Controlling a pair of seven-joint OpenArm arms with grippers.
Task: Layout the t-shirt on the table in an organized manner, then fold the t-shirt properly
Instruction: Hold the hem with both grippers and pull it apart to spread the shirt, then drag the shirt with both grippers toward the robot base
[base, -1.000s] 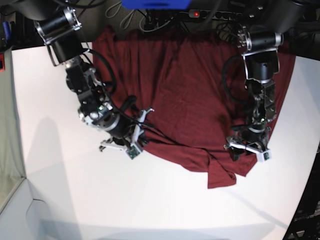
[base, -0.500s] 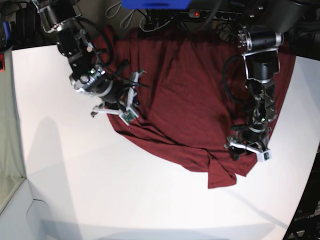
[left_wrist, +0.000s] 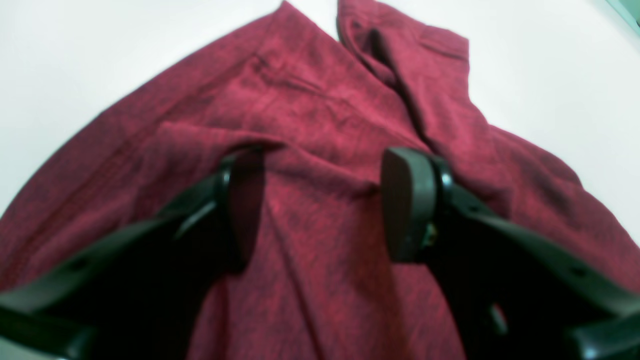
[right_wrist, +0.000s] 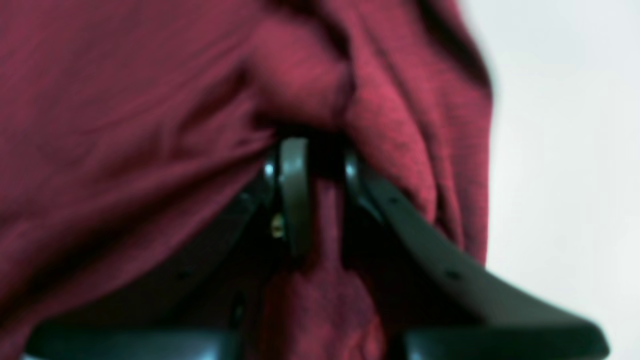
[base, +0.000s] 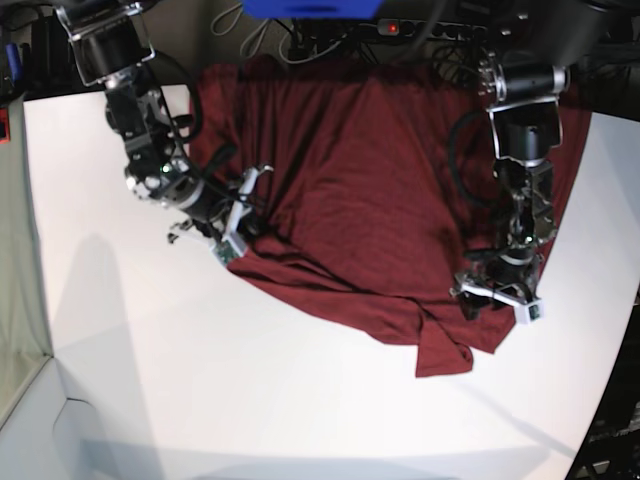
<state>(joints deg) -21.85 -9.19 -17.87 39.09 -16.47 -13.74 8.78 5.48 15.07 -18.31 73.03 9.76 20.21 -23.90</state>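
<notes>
Left wrist view: the left gripper (left_wrist: 320, 200) stands with its jaws spread wide, a ridge of the maroon t-shirt (left_wrist: 310, 125) lying loose between the two black fingers (left_wrist: 400, 200), not pinched. A folded sleeve-like flap runs toward the top, and the white table (left_wrist: 100, 45) shows on both sides.

Right wrist view: the right gripper (right_wrist: 312, 195) is pinching a bunched fold of the t-shirt (right_wrist: 125, 125) between nearly closed jaws; the cloth drapes over them and hides the fingertips. Bare table (right_wrist: 560, 150) lies to the right. The picture is blurred.

Base view: the t-shirt (base: 370, 180) is spread wrinkled across the far half of the table (base: 250, 390), its upper edge running to the table's far edge. The right gripper (base: 228, 222) sits at its left edge, the left gripper (base: 497, 298) near its lower right corner. Cables and a power strip (base: 400, 28) lie behind the table.
</notes>
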